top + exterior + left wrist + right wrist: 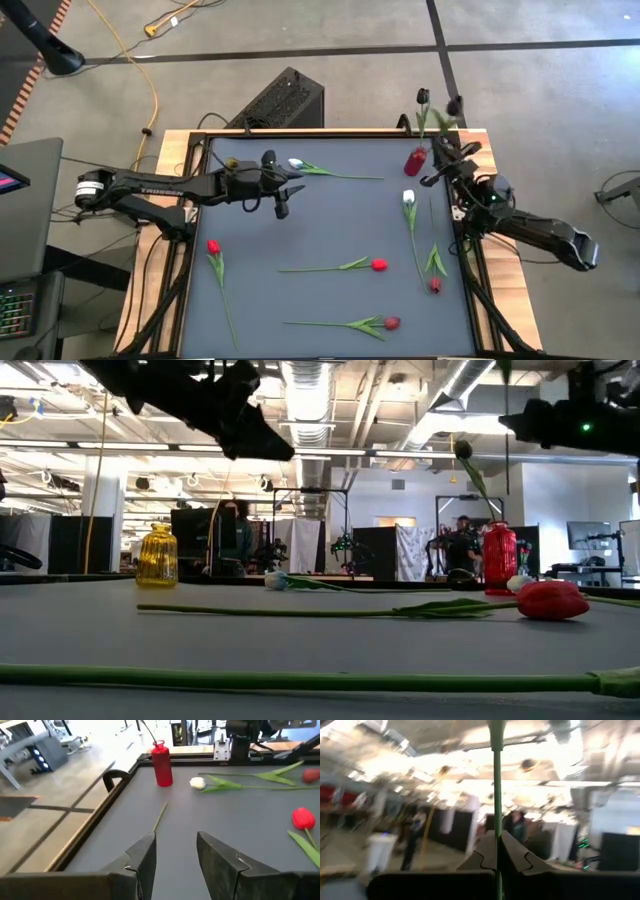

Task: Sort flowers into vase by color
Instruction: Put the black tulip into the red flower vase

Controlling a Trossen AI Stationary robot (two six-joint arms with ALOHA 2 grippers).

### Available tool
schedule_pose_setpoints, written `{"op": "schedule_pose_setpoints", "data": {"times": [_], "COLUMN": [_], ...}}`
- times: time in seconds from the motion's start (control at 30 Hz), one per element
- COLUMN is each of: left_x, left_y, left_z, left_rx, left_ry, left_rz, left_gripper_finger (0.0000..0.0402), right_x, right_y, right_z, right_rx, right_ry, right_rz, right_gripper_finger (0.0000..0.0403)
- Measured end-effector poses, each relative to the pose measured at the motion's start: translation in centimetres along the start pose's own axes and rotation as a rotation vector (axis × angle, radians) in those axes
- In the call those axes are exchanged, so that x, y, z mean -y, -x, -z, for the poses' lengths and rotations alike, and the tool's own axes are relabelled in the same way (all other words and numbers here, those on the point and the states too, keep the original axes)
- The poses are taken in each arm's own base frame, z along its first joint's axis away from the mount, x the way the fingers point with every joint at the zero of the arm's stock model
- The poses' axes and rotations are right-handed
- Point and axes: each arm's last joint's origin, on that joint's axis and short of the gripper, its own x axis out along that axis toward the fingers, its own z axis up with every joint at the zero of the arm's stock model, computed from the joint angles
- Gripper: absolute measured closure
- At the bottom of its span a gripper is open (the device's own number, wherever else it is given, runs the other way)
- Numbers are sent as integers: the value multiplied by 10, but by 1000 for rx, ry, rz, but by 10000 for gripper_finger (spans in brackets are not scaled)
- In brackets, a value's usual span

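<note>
The right pincer [497, 852] was clamped shut on a thin green stem [496, 795] that rose straight up between its fingers. In the high view it sat at the desk's far right corner, just beside the red vase [415, 160]. Dark-headed tulips [423, 97] showed above that vase, and which of them it gripped I could not tell. The right arm reached in from the right edge, forearm low.

The left pincer [176, 857] held nothing, its jaws moderately parted above bare mat. The left arm stretched in from the left edge toward the desk's [330, 215] far middle, near a white tulip [296, 164] lying there. A yellow vase [156, 555] stood toward the far left side.

Another white tulip [408, 197] lay by the right edge. Red ones lay near the left edge [213, 246], at the middle [379, 265] and near the front edge [391, 323], and a darker one [435, 285] by the right edge.

These stems looked light, springy and slim, probably prone to swivelling in a grip. Holding mid-stem, clear of leaves and the soft bud, seemed safest.
</note>
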Motion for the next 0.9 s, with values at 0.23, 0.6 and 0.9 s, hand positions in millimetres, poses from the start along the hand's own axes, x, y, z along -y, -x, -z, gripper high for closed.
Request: {"op": "schedule_pose_setpoints", "data": {"times": [0.23,0.6,0.9], "left_x": [6,7,7], "left_y": [-21,-27,-27], "left_z": [16,18,18], "left_rx": [-54,-45,-41], "left_ry": [-72,-113,-112], "left_rz": [7,7,6], "left_gripper_finger": [272,272,272], "right_x": [8,13,16], "right_y": [-3,-10,-16], "right_z": [6,24,35], "right_rx": [-28,-150,-182], "right_ry": [-112,-109,-140], "right_rz": [77,157,178], "right_gripper_finger": [376,376,376]}}
